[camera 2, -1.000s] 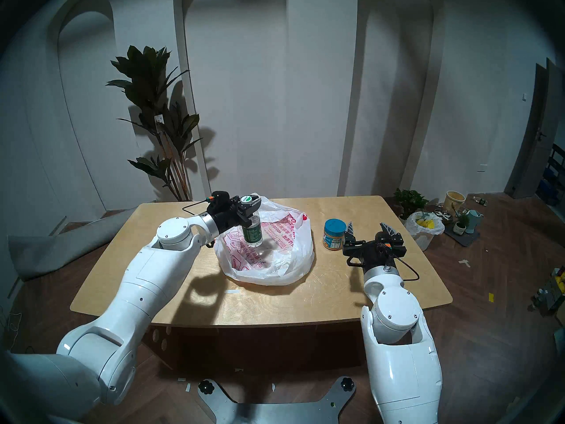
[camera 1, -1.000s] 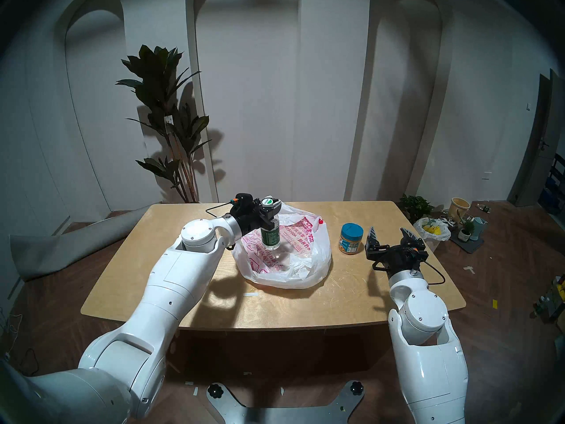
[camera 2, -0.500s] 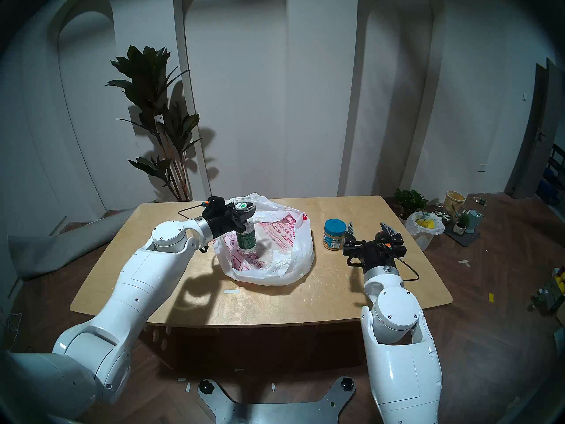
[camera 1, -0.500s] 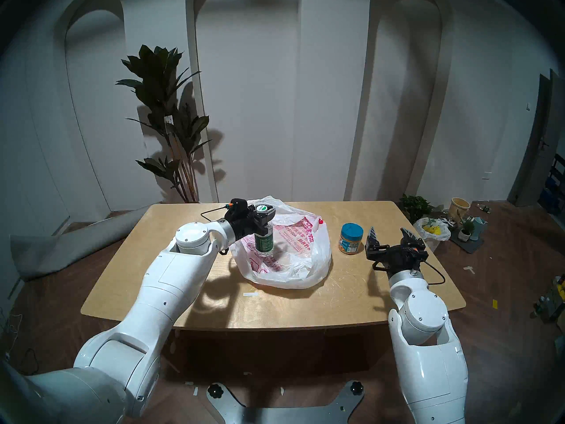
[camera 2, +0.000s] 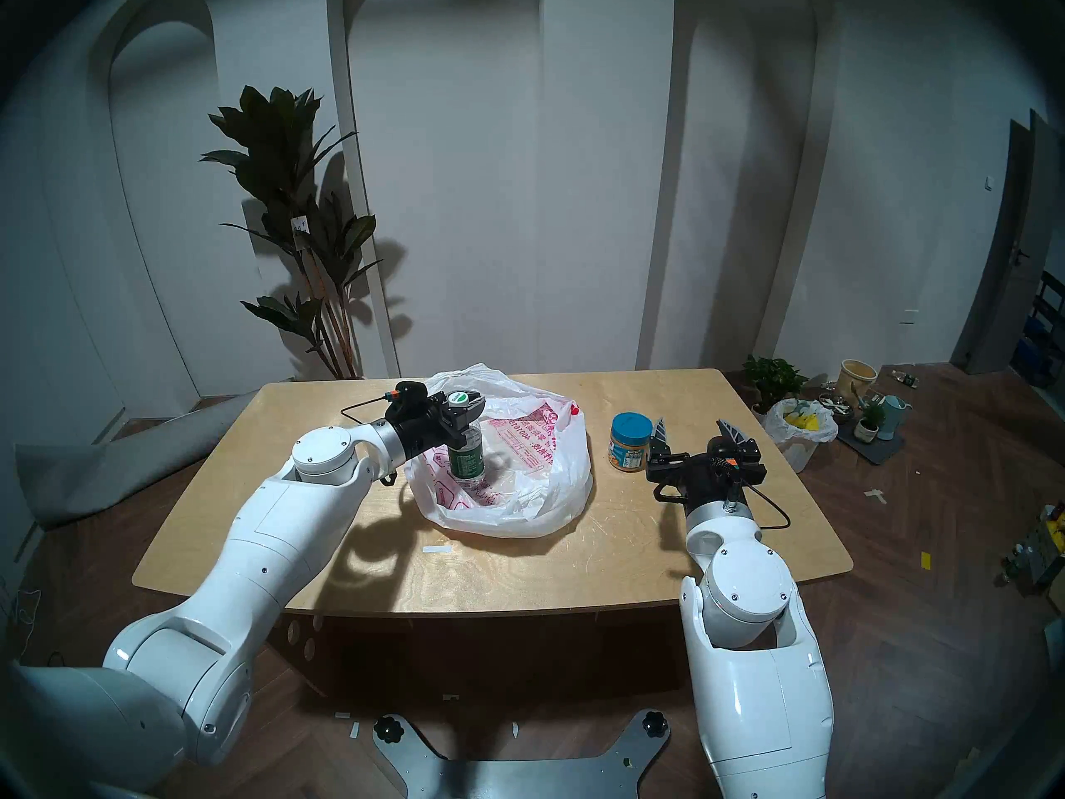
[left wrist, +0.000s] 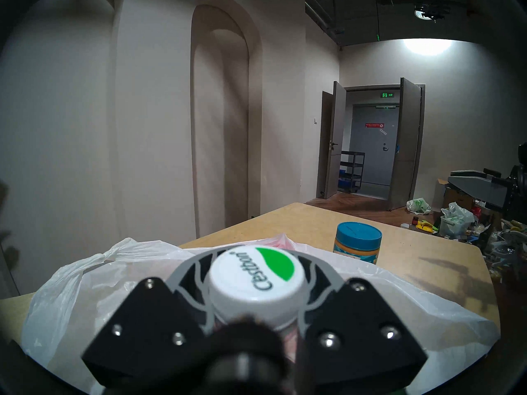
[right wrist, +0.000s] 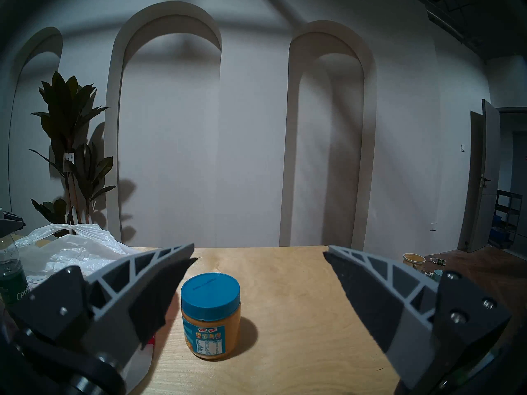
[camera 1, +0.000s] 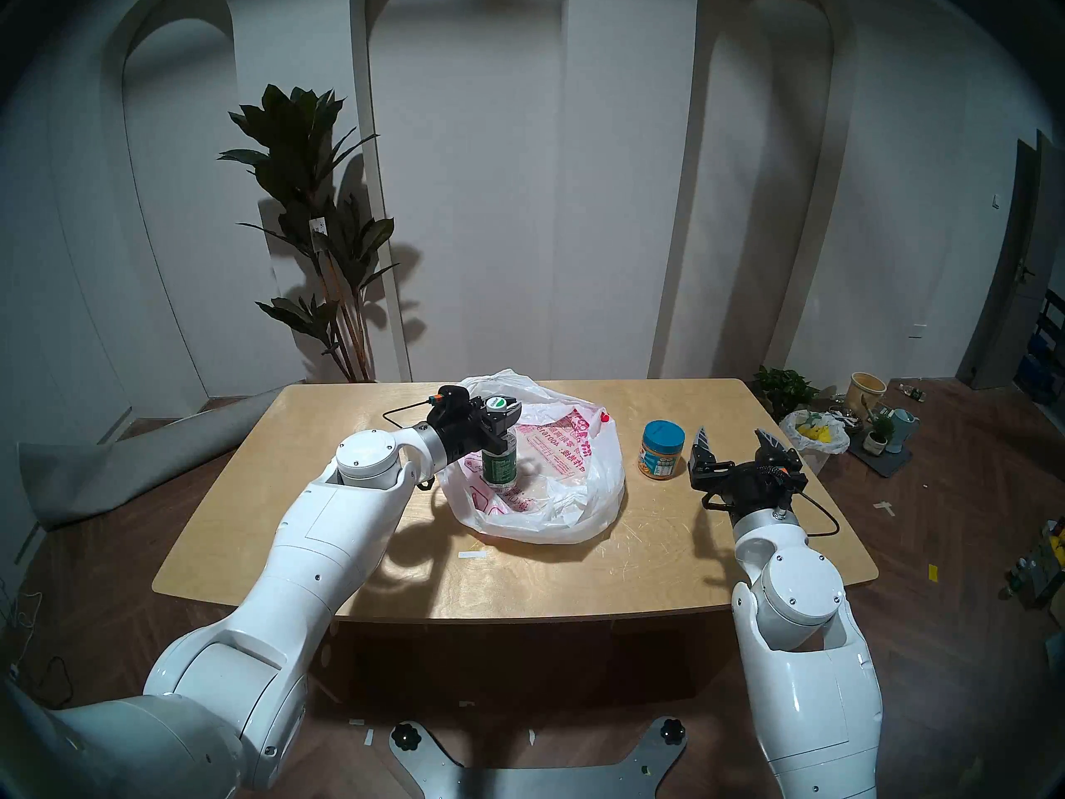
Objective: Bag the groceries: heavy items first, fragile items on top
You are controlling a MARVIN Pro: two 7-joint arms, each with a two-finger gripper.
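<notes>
Bottle cap (left wrist: 252, 280) reads "C'estbon", white with a green leaf patch; same name partly legible on the green label at the left edge of the right wrist view; jar (right wrist: 211, 314) label shows a small "SKIPPY" logo over a blue panel of print too small to read; bag (camera 1: 582, 481) carries red-pink print, not legible here.

Left tool (camera 1: 500, 416) sits centre-left of the head frame, fingers (left wrist: 188, 269) on either side of the water bottle (camera 1: 498, 463) just under the cap; whether they clamp it or are slack I cannot tell; bottle upright, lower part down inside the bag's open mouth; base contact with the bag floor can't be judged.

Right tool (camera 1: 735, 439) at centre-right of the head frame, jaws spread wide, holding nothing; jar stands upright on the table (camera 1: 518, 573) just left of its left finger; in the right wrist view the jar is at lower centre, beside that finger, not touching.
</notes>
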